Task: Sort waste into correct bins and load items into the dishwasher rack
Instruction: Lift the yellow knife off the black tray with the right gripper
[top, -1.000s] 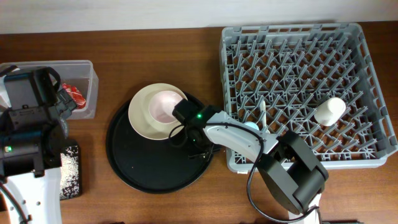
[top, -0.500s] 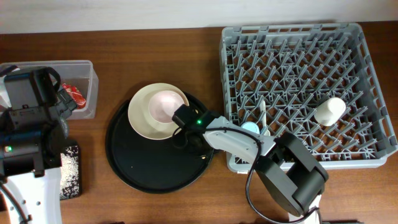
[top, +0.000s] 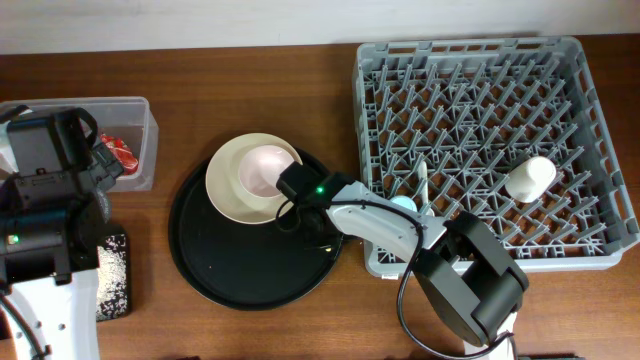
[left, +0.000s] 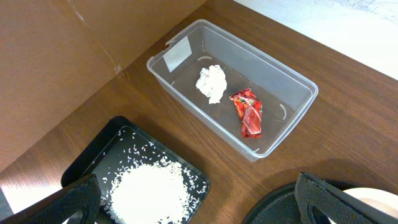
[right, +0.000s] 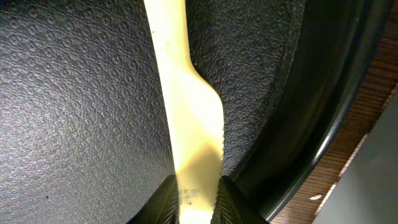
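Right wrist alone shows right jaws clamped on yellow knife (right: 186, 124); left jaws apart.

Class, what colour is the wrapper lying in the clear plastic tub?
The wrapper is red; the left wrist view shows it best.

Soft, even light falls from above. The round black tray (top: 250, 275) casts barely a shadow on the wooden table (top: 250, 90), and its rim shows a faint sheen. On the tray the yellow knife (right: 186, 118) is sharp, while the fingertips (right: 163, 202) of the right gripper (right: 194, 200) blur. Left of the tray the wood glares white beyond the black bin (left: 90, 163), where the left gripper (left: 202, 202) has dark, soft fingers (left: 68, 202).
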